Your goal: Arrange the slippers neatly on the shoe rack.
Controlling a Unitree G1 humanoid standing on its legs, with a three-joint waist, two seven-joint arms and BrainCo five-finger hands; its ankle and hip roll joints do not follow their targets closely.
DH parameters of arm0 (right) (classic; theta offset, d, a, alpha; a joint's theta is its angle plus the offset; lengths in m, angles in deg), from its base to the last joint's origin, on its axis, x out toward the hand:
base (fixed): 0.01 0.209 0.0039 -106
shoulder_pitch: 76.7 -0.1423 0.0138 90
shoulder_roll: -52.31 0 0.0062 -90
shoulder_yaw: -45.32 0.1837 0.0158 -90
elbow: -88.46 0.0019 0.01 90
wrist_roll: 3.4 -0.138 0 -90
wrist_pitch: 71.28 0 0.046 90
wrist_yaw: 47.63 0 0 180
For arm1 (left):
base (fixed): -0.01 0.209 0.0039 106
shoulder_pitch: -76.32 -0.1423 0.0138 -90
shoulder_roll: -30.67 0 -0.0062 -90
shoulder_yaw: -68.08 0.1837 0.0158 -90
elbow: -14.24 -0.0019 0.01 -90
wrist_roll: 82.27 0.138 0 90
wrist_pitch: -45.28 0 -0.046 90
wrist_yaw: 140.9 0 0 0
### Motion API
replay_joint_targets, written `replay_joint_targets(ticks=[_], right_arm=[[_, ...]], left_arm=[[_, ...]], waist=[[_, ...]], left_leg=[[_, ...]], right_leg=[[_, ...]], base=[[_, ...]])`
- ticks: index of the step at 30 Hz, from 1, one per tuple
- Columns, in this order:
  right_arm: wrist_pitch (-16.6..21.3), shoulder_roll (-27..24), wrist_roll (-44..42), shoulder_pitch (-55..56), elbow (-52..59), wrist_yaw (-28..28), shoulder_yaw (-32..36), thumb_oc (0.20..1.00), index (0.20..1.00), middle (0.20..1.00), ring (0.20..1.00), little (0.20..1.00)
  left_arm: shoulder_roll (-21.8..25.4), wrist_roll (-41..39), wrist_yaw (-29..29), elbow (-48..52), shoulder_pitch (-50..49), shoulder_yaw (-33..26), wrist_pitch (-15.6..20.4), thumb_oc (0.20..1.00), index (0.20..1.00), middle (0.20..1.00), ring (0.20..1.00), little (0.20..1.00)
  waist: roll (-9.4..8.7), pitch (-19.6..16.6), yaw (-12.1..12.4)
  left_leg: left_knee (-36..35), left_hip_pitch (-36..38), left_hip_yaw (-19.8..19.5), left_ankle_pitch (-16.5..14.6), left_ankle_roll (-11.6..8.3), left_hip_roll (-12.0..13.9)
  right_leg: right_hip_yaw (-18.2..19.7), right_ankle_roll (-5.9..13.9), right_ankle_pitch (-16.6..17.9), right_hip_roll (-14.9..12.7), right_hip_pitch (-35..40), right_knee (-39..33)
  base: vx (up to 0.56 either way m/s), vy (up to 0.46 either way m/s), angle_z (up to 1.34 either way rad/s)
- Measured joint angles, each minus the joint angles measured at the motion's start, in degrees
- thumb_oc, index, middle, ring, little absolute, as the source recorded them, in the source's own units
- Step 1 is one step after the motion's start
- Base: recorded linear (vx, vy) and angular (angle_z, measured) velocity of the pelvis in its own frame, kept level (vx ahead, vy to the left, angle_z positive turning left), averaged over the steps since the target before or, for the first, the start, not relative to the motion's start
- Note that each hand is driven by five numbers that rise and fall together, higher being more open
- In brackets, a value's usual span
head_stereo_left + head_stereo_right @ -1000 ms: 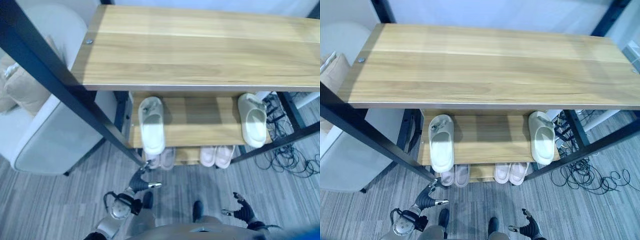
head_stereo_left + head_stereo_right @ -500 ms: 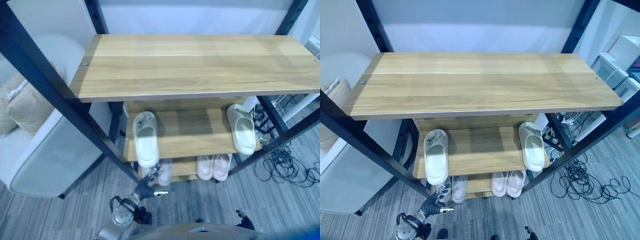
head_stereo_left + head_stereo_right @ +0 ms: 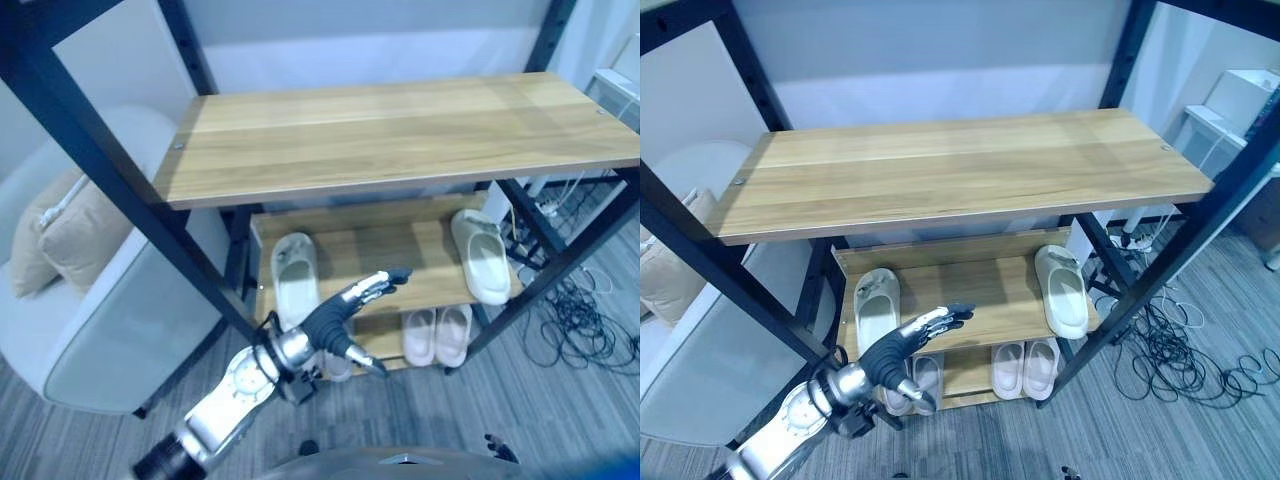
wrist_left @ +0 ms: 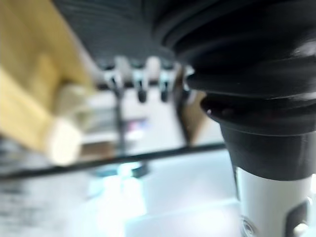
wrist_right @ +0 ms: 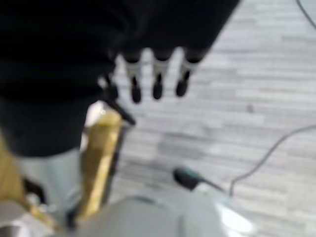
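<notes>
Two white slippers lie apart on the middle shelf of the wooden shoe rack (image 3: 400, 130): the left slipper (image 3: 296, 280) and the right slipper (image 3: 482, 256), heels toward me. Below them sits a pale pink pair (image 3: 438, 335), and a second pair (image 3: 927, 376) is partly hidden behind my left hand (image 3: 345, 310). That hand hovers open in front of the middle shelf, just right of the left slipper, holding nothing. Its fingers (image 4: 140, 86) point toward a blurred slipper (image 4: 66, 131). My right hand (image 5: 157, 79) hangs low over the floor, fingers straight and empty.
The rack's top shelf is bare wood within black posts (image 3: 120, 190). A grey armchair (image 3: 110, 310) with a beige cushion (image 3: 65, 235) stands to the left. Loose cables (image 3: 590, 320) lie on the floor at the right, near a white box (image 3: 1240, 95).
The camera has tilted up and shifted. My left hand rose from near the floor to the front of the middle shelf. The slippers have not moved.
</notes>
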Motion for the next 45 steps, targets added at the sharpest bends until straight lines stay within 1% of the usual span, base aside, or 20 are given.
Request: replay_joint_targets(ticks=[1, 3, 4, 7, 8, 9, 13, 14, 16, 18, 19, 20, 22, 23, 27, 33, 36, 38, 42, 45], right_arm=[[0.0, 0.0, 0.0, 0.0, 0.3, 0.0, -0.3, 1.000, 1.000, 1.000, 1.000, 1.000], [0.0, 0.0, -0.1, 0.5, 1.4, -0.1, -0.5, 1.000, 1.000, 1.000, 1.000, 1.000], [0.0, -0.1, -0.2, 0.4, 2.4, -0.2, -0.5, 1.000, 1.000, 1.000, 1.000, 1.000], [0.1, -0.3, -0.7, 0.5, 2.6, -0.3, -0.3, 1.000, 1.000, 1.000, 1.000, 1.000], [0.1, -0.4, -1.6, 0.3, 2.9, -0.3, 0.0, 1.000, 1.000, 1.000, 1.000, 1.000], [0.1, -0.5, -1.8, 0.3, 2.9, -0.3, 0.1, 1.000, 1.000, 1.000, 1.000, 1.000], [0.7, -0.8, -2.2, 0.0, 3.0, 0.1, 1.1, 1.000, 1.000, 1.000, 1.000, 1.000], [0.7, -0.7, -2.2, -0.2, 3.0, 0.2, 1.7, 1.000, 1.000, 1.000, 1.000, 1.000], [0.7, -0.7, -2.3, 0.0, 3.0, 0.2, 1.6, 1.000, 1.000, 1.000, 1.000, 1.000], [0.9, -0.7, -2.2, 0.1, 2.8, 0.3, 1.4, 1.000, 1.000, 1.000, 1.000, 1.000], [1.1, -0.8, -2.2, 0.2, 2.8, 0.4, 1.6, 1.000, 1.000, 1.000, 1.000, 1.000], [2.0, -1.1, -2.2, 0.2, 2.8, 0.8, 2.3, 1.000, 1.000, 1.000, 1.000, 1.000], [2.0, -1.3, -2.2, 0.9, 3.1, 1.7, 3.1, 1.000, 1.000, 1.000, 1.000, 1.000], [2.0, -1.6, -2.2, 2.4, 2.9, 2.0, 3.8, 1.000, 1.000, 1.000, 1.000, 1.000], [2.0, -2.1, -2.2, 4.0, 2.3, 2.0, 3.7, 1.000, 1.000, 1.000, 1.000, 1.000], [2.1, -2.1, -2.2, 3.3, 3.0, 1.9, 3.8, 1.000, 1.000, 1.000, 1.000, 1.000], [2.0, -2.2, -2.2, 3.3, 3.0, 1.8, 3.8, 1.000, 1.000, 1.000, 1.000, 1.000], [2.1, -2.1, -2.2, 3.4, 3.0, 1.7, 3.7, 1.000, 1.000, 1.000, 1.000, 1.000], [2.0, -2.1, -2.2, 3.4, 3.2, 1.1, 3.7, 1.000, 1.000, 1.000, 1.000, 1.000], [2.0, -2.1, -2.2, 3.4, 3.3, 0.3, 3.8, 1.000, 1.000, 1.000, 1.000, 1.000]], left_arm=[[-0.1, 1.3, 1.2, -0.1, 1.6, -0.2, 0.0, 1.000, 1.000, 1.000, 1.000, 1.000], [-4.0, 7.5, 6.0, -3.7, 7.2, -0.1, 1.7, 1.000, 1.000, 1.000, 1.000, 1.000], [-4.3, 10.7, 8.8, -6.0, 9.3, -0.6, 1.8, 1.000, 1.000, 1.000, 1.000, 1.000], [-4.2, 18.8, 12.9, -12.3, 12.1, -0.8, 2.3, 1.000, 1.000, 1.000, 1.000, 1.000], [-4.0, 23.4, 14.6, -17.4, 13.2, -0.8, 1.9, 1.000, 1.000, 1.000, 1.000, 1.000], [-3.9, 25.7, 15.4, -18.8, 13.5, -0.6, 1.6, 1.000, 1.000, 1.000, 1.000, 1.000], [-2.6, 36.4, 21.8, -28.8, 17.4, -0.5, 1.0, 1.000, 1.000, 1.000, 1.000, 1.000], [-2.1, 37.5, 22.9, -30.8, 18.6, -0.4, 0.4, 1.000, 1.000, 1.000, 1.000, 1.000], [-2.1, 38.9, 23.4, -30.1, 18.4, -0.6, -0.6, 1.000, 1.000, 1.000, 1.000, 1.000], [-1.9, 40.6, 24.7, -29.9, 18.7, -0.6, -0.2, 1.000, 1.000, 1.000, 1.000, 1.000], [-1.4, 42.3, 26.1, -32.1, 19.3, -0.4, -0.1, 1.000, 1.000, 1.000, 1.000, 1.000], [1.1, 48.1, 29.4, -36.4, 20.3, -0.5, -0.8, 1.000, 1.000, 1.000, 1.000, 1.000], [4.5, 52.1, 30.7, -38.3, 20.1, -1.9, -5.3, 1.000, 1.000, 1.000, 1.000, 1.000], [4.8, 54.1, 32.4, -37.9, 18.6, -4.0, -6.8, 1.000, 1.000, 1.000, 1.000, 1.000], [4.5, 56.5, 34.2, -37.0, 16.1, -6.0, -8.2, 1.000, 1.000, 1.000, 1.000, 1.000], [3.9, 57.1, 35.5, -36.4, 13.4, -11.3, -11.1, 1.000, 1.000, 1.000, 1.000, 1.000], [3.8, 56.4, 36.2, -34.6, 12.2, -13.3, -11.1, 1.000, 1.000, 1.000, 1.000, 1.000], [3.2, 56.0, 36.3, -31.6, 9.8, -16.2, -11.1, 1.000, 1.000, 1.000, 1.000, 1.000], [3.5, 56.1, 36.3, -29.1, 9.4, -16.6, -11.0, 1.000, 1.000, 1.000, 1.000, 1.000], [5.2, 56.8, 35.1, -26.4, 9.5, -15.9, -11.1, 1.000, 1.000, 1.000, 1.000, 1.000]], waist=[[-0.20, 0.1, -0.5], [-0.26, 0.3, -1.7], [0.11, 0.3, -2.2], [0.97, 1.0, -3.6], [1.52, 1.2, -3.9], [1.65, 1.2, -4.4], [3.08, 1.3, -5.2], [3.41, 1.5, -5.2], [3.34, 1.5, -5.2], [3.12, 1.5, -5.4], [3.22, 1.6, -5.4], [3.59, 1.1, -5.1], [4.13, 1.6, -5.6], [4.13, 2.0, -5.6], [3.79, 2.3, -5.5], [2.30, 3.3, -5.4], [2.10, 3.4, -5.3], [2.09, 3.4, -5.4], [2.05, 3.4, -5.1], [2.08, 3.4, -5.1]], left_leg=[[0.0, 0.0, -0.1, 0.0, -0.01, 0.1], [0.0, 0.0, 0.2, 0.0, 0.00, 0.0], [0.0, 0.1, 0.8, 0.0, 0.03, 0.0], [0.3, 0.0, 1.5, -0.1, 0.03, -0.1], [0.3, 0.2, 2.2, -0.1, 0.03, 0.0], [0.3, 0.2, 2.7, -0.1, 0.03, 0.0], [0.0, -1.4, 3.1, -0.1, -0.04, 0.2], [0.0, -2.0, 3.1, 0.0, -0.01, 0.2], [0.0, -1.6, 3.4, 0.0, 0.00, 0.3], [0.0, -1.8, 3.8, 0.1, -0.01, 0.2], [0.0, -2.1, 4.2, 0.1, 0.00, 0.2], [0.0, -3.7, 4.9, 0.0, -0.01, 0.3], [0.0, -5.7, 5.6, 0.2, -0.03, 0.3], [0.0, -5.7, 5.7, 0.5, 0.07, 0.3], [0.0, -5.5, 5.8, 0.5, 0.08, 0.6], [0.0, -5.0, 5.6, 0.6, -0.28, 1.1], [0.0, -5.2, 5.6, 0.6, -0.31, 1.2], [0.0, -5.4, 5.6, 0.6, -0.32, 1.3], [0.0, -5.3, 5.5, 0.6, -0.34, 1.5], [0.0, -4.9, 5.3, 0.7, -0.49, 1.5]], right_leg=[[0.0, 0.02, 0.0, 0.1, 0.0, 0.0], [0.1, 0.03, 0.0, 0.0, -0.4, 0.0], [0.5, -0.08, 0.2, 0.0, -0.4, 0.0], [1.5, -0.13, 0.3, 0.0, -0.9, 0.0], [1.7, -0.13, 0.3, 0.0, -1.0, 0.0], [1.9, -0.14, 0.3, 0.0, -1.2, 0.0], [2.4, -0.32, 0.7, 0.1, -3.2, 0.0], [2.6, -0.33, 1.0, 0.0, -3.7, 0.0], [2.9, -0.29, 1.1, 0.1, -3.5, 0.1], [3.1, -0.32, 1.2, 0.1, -4.0, 0.0], [3.4, -0.29, 1.3, 0.1, -4.6, 0.0], [4.6, -0.30, 1.4, -0.1, -6.9, 0.0], [4.8, -0.29, 2.2, -0.2, -8.8, 0.0], [4.8, -0.27, 2.5, -0.1, -8.9, 0.0], [4.9, -0.28, 2.5, 0.2, -8.8, 0.0], [4.9, -0.41, 2.6, 0.7, -8.4, 0.0], [4.9, -0.45, 2.6, 0.8, -8.5, 0.0], [4.9, -0.47, 2.6, 0.9, -8.7, 0.0], [4.7, -0.50, 2.6, 1.1, -8.5, 0.0], [4.6, -0.53, 2.6, 1.1, -8.0, 0.0]], base=[[0.02, -0.052, 0.00], [0.02, -0.041, -0.08], [0.02, -0.026, -0.20], [0.02, -0.020, -0.15], [0.01, -0.007, -0.16], [0.01, -0.007, -0.15], [-0.01, -0.003, -0.07], [0.00, 0.000, -0.09], [-0.02, 0.002, -0.08], [-0.06, 0.002, -0.06], [-0.04, 0.000, -0.25], [0.00, -0.016, -0.34], [0.01, -0.016, -0.20], [0.00, 0.000, 0.00], [0.02, -0.011, -0.05], [0.00, 0.000, 0.00], [0.00, 0.000, 0.00], [0.00, 0.000, 0.00], [0.00, -0.008, 0.01], [-0.01, -0.033, 0.01]])
